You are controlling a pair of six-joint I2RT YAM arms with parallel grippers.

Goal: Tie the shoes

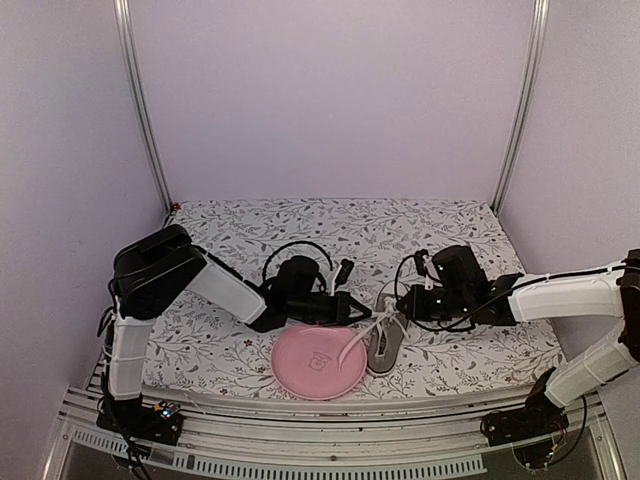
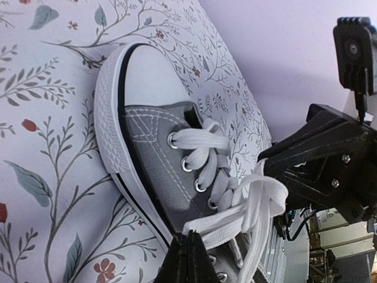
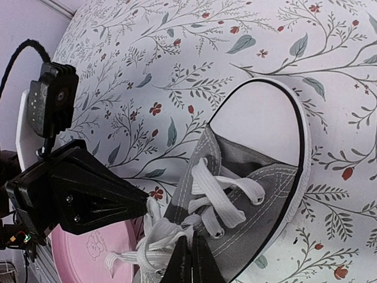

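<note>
Small grey canvas sneaker [image 1: 385,345], likely light and soft; its white flat laces [image 2: 200,141] look limp. Left gripper [image 2: 189,234] and right gripper [image 3: 192,237] each clamp shut on a lace.

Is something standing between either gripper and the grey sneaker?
Nothing visible. The left gripper and the right gripper are at the sneaker, jaws shut on its white laces. The pink plate lies beside it, not between.

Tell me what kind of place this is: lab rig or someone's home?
Most likely a lab robot cell: plain lilac walls framed by aluminium posts, the left arm and right arm mounted on a metal rail, and a floral cloth as the work surface.
</note>
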